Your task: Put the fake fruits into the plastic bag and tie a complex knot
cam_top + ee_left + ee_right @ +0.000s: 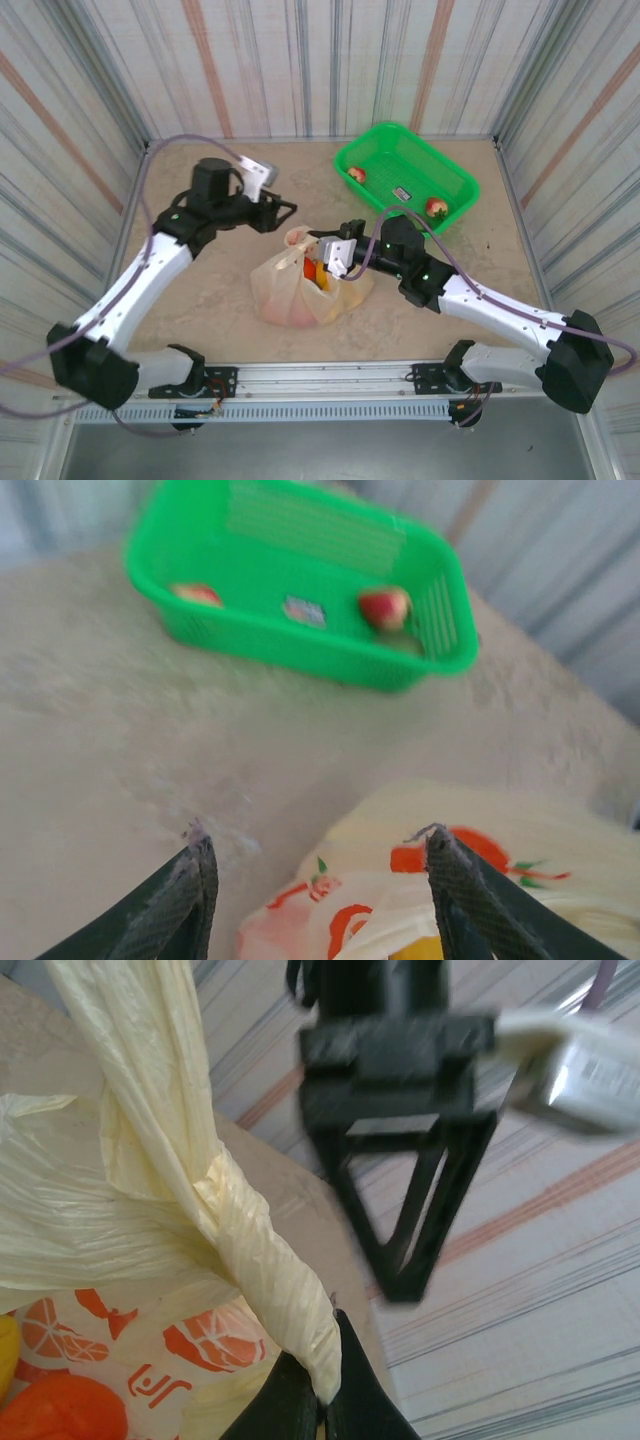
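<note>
In the middle of the desk (pixel 210 310), a little toward its near edge, sits the plastic bag (pixel 298 288), cream with red and orange fruit slices printed on it, and an orange fruit (pixel 60 1410) shows through its side. The right claw (pixel 322 1385) is clamped tight on the bag's twisted handle (pixel 255 1260), which rises taut from the bunched top. The left claw (pixel 312 840) hangs just beside the bag's top, on the side toward the far edge, its jaws parted with nothing between them. Bare desk lies open along the left edge beyond the left arm and in the far left corner, while the right arm crosses the ground between the bag and the near right corner. Near the far right corner stands a green basket (pixel 410 155), well apart from the bag, with two red-green apples (pixel 385 607) lying inside it, one toward each end. The surface is a mottled, matte beige, like stone. Striped panel walls (pixel 300 60) close the desk in on its left, far and right sides.
</note>
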Available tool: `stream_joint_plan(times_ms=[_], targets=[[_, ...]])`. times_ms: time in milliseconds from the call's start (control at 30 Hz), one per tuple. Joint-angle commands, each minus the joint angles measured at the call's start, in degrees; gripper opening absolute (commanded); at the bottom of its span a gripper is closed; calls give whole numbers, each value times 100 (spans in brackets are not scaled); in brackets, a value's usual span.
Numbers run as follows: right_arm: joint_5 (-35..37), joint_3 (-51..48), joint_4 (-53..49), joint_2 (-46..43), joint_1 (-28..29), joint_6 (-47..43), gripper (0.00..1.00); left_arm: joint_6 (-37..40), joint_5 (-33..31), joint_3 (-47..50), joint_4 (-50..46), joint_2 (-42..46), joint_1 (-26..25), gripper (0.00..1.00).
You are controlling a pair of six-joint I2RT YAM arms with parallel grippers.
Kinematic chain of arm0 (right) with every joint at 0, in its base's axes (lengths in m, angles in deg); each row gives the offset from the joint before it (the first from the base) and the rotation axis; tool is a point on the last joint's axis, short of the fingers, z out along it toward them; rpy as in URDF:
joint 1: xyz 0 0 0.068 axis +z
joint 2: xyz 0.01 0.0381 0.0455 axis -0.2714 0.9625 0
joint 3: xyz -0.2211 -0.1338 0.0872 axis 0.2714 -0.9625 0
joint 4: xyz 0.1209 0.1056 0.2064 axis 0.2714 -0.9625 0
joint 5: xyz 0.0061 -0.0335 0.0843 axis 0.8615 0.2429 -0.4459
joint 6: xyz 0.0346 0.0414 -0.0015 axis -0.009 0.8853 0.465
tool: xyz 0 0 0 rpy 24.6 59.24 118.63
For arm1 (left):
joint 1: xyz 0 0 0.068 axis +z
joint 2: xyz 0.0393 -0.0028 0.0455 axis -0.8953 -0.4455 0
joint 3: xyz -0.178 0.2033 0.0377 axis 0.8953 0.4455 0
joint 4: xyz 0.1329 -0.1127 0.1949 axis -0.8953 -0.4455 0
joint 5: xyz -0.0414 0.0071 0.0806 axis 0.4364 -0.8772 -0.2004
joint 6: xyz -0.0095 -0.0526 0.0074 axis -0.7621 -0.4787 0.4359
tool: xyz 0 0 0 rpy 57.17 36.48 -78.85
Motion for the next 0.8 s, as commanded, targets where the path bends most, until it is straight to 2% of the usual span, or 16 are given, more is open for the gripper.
stream_joint_plan(times_ms=[0,100,233,333,567,700,767], targets=[[-247,243,230,-31,-144,314,0,1025,760,106,191,119,-436,58],[-333,245,262,-31,-230,420,0,1112,878,582,781,426,-437,59],[-427,255,241,-28,-293,466,0,1205,1092,810,907,650,-374,59],[-477,277,229,-10,-314,490,0,1179,1365,861,963,599,-372,60],[-516,279,206,-36,-320,539,0,1121,1570,825,1162,325,-443,61],[-534,305,197,-26,-328,569,0,1200,1554,704,1109,155,-487,58],[-550,331,173,15,-334,596,0,1221,1622,670,1110,92,-496,53]])
